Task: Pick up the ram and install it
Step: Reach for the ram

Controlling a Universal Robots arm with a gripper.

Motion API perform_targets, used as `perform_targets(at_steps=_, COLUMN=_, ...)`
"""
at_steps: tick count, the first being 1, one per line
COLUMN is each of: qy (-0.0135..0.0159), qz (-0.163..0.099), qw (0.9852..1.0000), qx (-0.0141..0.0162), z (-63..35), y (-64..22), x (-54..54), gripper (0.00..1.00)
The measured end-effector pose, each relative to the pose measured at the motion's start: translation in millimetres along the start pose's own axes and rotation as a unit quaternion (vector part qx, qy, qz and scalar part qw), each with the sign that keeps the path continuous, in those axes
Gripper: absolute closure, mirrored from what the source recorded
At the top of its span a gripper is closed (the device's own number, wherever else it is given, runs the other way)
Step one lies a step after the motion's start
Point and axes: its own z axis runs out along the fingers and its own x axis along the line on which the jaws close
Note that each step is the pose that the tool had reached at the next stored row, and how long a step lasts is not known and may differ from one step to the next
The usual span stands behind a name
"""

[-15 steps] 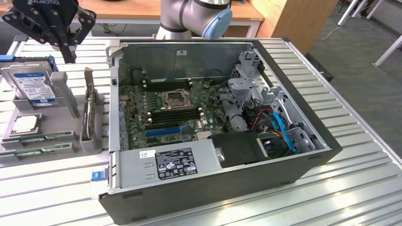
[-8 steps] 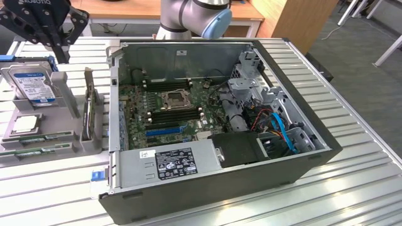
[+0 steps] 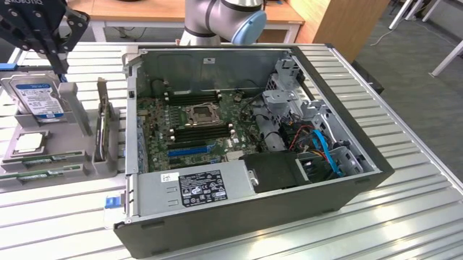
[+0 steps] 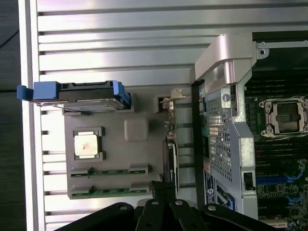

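Ram (image 3: pixel 52 158) (image 4: pixel 108 172): two green sticks, flat, side by side in grooves along the near edge of the grey holder (image 3: pixel 65 142) (image 4: pixel 115 156).
Holder position: on the slatted table (image 3: pixel 405 227), at the exterior view's left of the open computer case (image 3: pixel 340 195).
Holder contents: processor (image 3: pixel 27 142) just beyond the sticks; hard drive (image 3: pixel 36 95) upright at the far end; expansion card (image 3: pixel 105 130) on edge at the case side.
Gripper (image 3: pixel 54 54) (image 4: pixel 163 187): fully closed, nothing held; raised above the holder, clear of the sticks.

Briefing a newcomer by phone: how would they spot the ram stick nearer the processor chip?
Left of the open black computer case in the exterior view sits a grey plastic parts holder. A thin green ram stick lies flat in it directly beside the square silver processor chip. Its twin, otherwise alike, lies one slot further out, at the holder's edge.
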Motion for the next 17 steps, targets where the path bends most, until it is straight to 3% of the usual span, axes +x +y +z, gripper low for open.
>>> perform_targets(at_steps=17, qy=0.0018, qz=0.0, qw=1.0, qx=0.0001, z=0.3, y=-2.5, x=33.2, gripper=0.9)
